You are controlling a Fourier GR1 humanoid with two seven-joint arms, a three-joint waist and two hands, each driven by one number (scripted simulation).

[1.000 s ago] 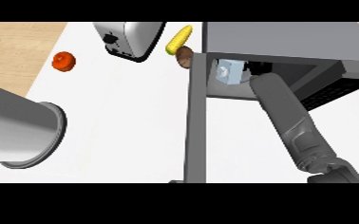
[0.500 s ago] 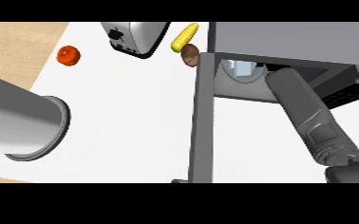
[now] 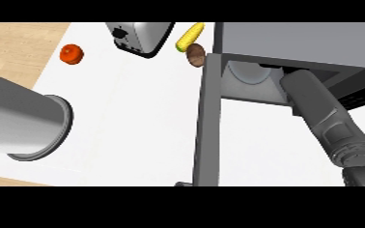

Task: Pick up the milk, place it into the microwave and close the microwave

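The microwave [image 3: 299,38] stands at the upper right, its door [image 3: 208,125] swung open and seen edge-on as a grey bar running down the view. My right forearm [image 3: 321,116] reaches up into the cavity. At its end only a dark sliver of the right hand [image 3: 274,68] shows under the roof. Beside it inside lies a pale rounded shape [image 3: 249,72]; I cannot tell whether it is the milk. A large grey cylinder comes in from the left edge, and my left arm is out of view.
A chrome toaster [image 3: 139,36] stands at the back. A yellow corn cob [image 3: 189,35] and a brown potato [image 3: 196,54] lie next to the microwave's left corner. A red tomato [image 3: 71,54] sits at the left on the white counter [image 3: 135,106].
My right forearm has gone deeper into the microwave, and the blue-and-white carton seen at its end earlier is now mostly hidden. The whole scene has shifted slightly in the view.
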